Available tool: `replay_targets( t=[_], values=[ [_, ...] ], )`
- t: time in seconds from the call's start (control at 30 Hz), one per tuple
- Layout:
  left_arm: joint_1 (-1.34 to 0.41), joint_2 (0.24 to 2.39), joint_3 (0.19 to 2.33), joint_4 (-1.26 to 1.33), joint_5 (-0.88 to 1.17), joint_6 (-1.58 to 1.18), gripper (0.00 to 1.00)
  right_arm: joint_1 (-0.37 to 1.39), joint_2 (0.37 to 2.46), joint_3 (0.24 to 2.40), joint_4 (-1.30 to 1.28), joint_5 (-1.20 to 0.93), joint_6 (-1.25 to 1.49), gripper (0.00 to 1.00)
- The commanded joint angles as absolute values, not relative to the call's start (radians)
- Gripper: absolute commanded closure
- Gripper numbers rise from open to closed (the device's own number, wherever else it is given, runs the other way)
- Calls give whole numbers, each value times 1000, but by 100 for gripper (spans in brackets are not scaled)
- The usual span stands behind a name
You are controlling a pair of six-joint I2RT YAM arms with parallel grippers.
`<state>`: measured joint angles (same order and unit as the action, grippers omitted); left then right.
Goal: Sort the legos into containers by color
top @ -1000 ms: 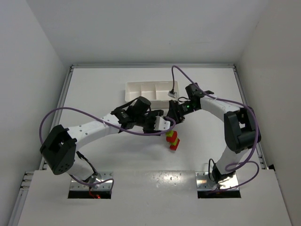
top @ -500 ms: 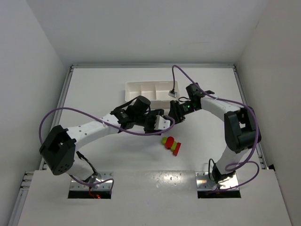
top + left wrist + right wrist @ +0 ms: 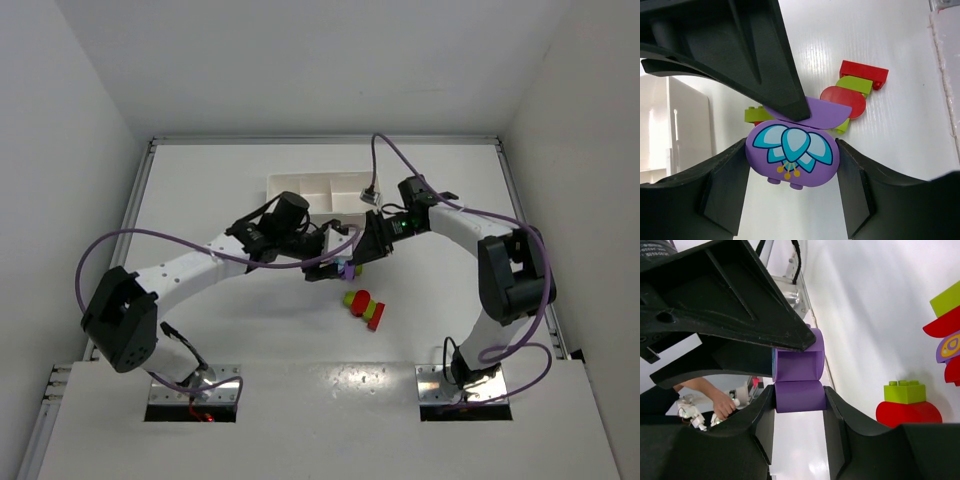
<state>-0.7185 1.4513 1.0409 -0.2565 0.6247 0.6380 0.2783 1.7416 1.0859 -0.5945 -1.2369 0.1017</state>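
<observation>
Red-green stack [image 3: 362,307] fallen, now lying mid-desk [image 3: 280,330]. Right claw [image 3: 799,400] clenching purple brick [image 3: 347,268], left claw [image 3: 792,172] gripping the flower-printed one joined to it. Next: both releasing.

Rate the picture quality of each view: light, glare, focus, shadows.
Top external: even, soft light, hardly any shadow, small red and yellow-green plastic bricks sharp. Left wrist: purple flower-printed plastic brick crisp, black fingers nearly featureless, left edge washed out. Right wrist: plain purple plastic brick in focus, white tabletop glaring, background at lower left soft.
</observation>
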Motion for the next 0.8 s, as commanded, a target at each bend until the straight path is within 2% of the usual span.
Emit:
replay_targets(
  t=[0.0, 0.27, 0.43, 0.57, 0.67, 0.77],
  values=[
    [-661, 1457, 1069, -195, 608, 597, 88, 282, 1681, 1065, -574, -1324, 55, 100],
    [-539, 1427, 1035, -227, 545, 621, 89, 221, 1606, 1055, -632, -1280, 6, 100],
    [-459, 1517, 1156, -207, 491, 431, 89, 184, 1629, 1164, -474, -1063, 112, 100],
    [-449, 1670, 1395, -207, 491, 303, 88, 166, 1707, 1319, -379, -797, 201, 100],
    [-449, 1784, 1530, -207, 491, 220, 87, 166, 1784, 1437, -328, -692, 222, 100],
    [-459, 1954, 1781, -258, 515, 160, 85, 166, 1876, 1541, -328, -579, 222, 100]
  ],
)
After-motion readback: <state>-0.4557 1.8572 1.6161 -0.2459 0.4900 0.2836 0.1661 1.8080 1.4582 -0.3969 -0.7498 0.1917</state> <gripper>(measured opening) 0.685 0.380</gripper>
